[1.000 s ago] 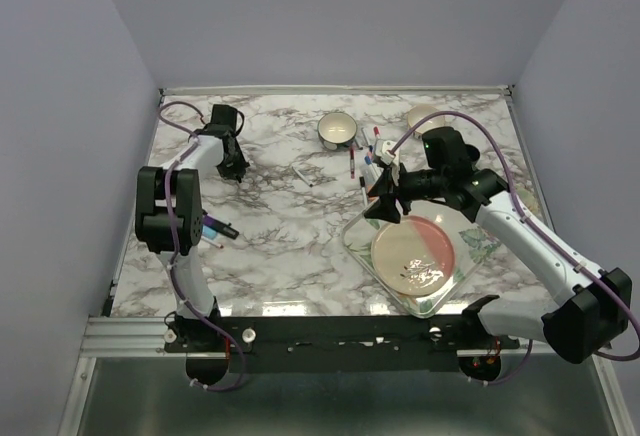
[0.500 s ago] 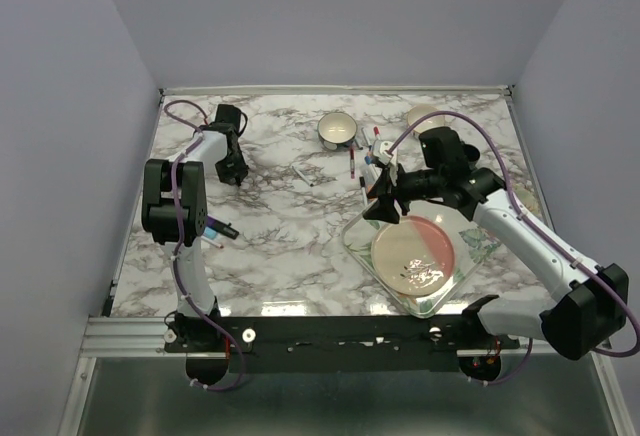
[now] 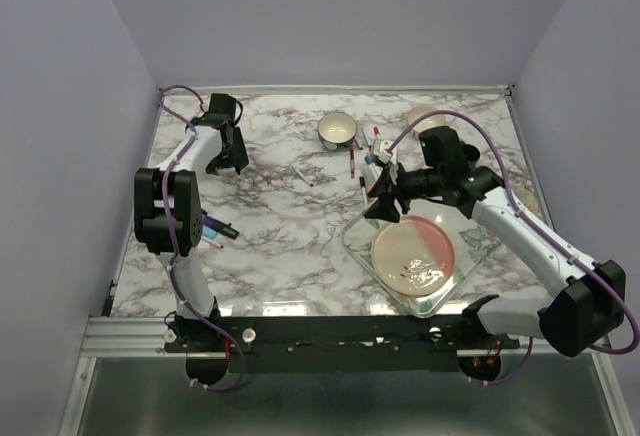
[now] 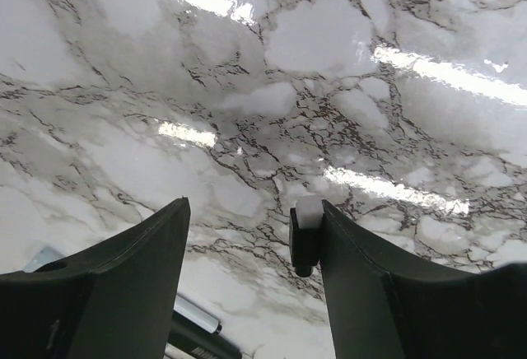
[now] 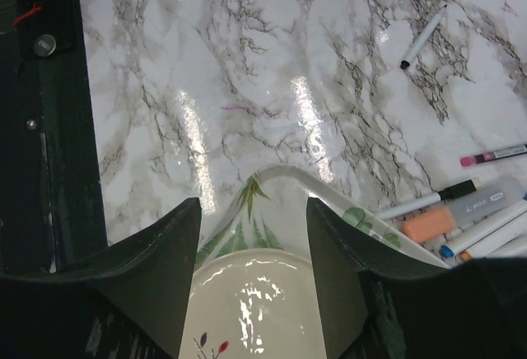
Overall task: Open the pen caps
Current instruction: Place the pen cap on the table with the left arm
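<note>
Right wrist view has the right claw spread wide and holding nothing, above the leaf-patterned corner of a tray that carries a pink plate. The pen caps lie outside its fingers, off to the side toward the counter's far edge. They include a magenta cap and a blue cap, each on the end of its pen. These pens lie close together and roughly parallel. Their long axes run between the far edge and the near edge, and both capped ends point toward the near edge. A grey marker among them bears print too small to read. A lone pen lies apart and slanted, its dark end nearer the claw.

The left claw is parted wide over bare counter near the far left corner. A small black-and-white piece touches the inner face of one finger. Whether it is a cap cannot be told.
</note>
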Action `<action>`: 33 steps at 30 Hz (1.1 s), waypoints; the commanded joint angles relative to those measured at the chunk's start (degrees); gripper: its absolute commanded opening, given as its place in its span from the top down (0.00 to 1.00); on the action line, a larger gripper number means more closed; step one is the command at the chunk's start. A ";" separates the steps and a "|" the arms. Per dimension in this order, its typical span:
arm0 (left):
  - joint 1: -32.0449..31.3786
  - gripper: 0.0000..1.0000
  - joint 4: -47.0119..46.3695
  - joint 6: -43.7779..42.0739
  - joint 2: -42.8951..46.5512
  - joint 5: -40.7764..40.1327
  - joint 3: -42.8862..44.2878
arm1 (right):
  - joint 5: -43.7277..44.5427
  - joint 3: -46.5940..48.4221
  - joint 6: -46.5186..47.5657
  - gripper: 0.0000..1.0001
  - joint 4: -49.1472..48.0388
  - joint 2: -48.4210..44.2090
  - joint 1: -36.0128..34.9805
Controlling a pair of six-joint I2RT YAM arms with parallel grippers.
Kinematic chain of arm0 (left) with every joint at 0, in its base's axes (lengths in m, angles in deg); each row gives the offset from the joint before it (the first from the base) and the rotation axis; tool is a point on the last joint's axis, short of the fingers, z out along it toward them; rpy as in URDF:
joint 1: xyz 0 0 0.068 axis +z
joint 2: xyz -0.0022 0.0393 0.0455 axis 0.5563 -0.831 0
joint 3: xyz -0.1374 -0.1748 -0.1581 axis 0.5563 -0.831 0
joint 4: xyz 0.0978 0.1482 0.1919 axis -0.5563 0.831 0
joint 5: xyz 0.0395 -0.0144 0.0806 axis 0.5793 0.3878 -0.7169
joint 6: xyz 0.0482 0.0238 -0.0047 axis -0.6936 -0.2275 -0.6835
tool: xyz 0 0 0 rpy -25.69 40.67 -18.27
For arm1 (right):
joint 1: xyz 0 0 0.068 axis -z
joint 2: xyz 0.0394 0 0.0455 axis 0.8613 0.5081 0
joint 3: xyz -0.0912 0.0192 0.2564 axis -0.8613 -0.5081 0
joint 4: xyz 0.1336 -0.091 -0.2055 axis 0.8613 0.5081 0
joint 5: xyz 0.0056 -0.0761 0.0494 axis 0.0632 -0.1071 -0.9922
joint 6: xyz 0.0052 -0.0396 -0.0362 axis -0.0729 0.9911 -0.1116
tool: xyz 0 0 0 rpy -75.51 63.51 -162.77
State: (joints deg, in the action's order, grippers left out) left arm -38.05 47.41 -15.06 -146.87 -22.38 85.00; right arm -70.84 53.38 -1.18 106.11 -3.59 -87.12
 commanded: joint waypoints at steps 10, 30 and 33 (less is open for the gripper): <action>1.35 0.29 -1.10 -3.82 -1.97 5.74 -1.19 | -1.54 0.88 0.55 0.37 1.18 1.82 1.82; 2.49 0.21 0.75 -4.88 -5.68 5.23 -0.49 | -2.51 1.15 0.64 0.37 1.62 1.30 2.61; 2.84 0.21 -0.75 -4.44 -1.81 6.01 -1.01 | -2.16 1.06 0.73 0.37 1.62 1.30 2.70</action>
State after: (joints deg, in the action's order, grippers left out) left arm -36.02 47.28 -19.36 -152.22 -17.29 84.81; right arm -71.93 53.38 -0.96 106.66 -2.21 -84.98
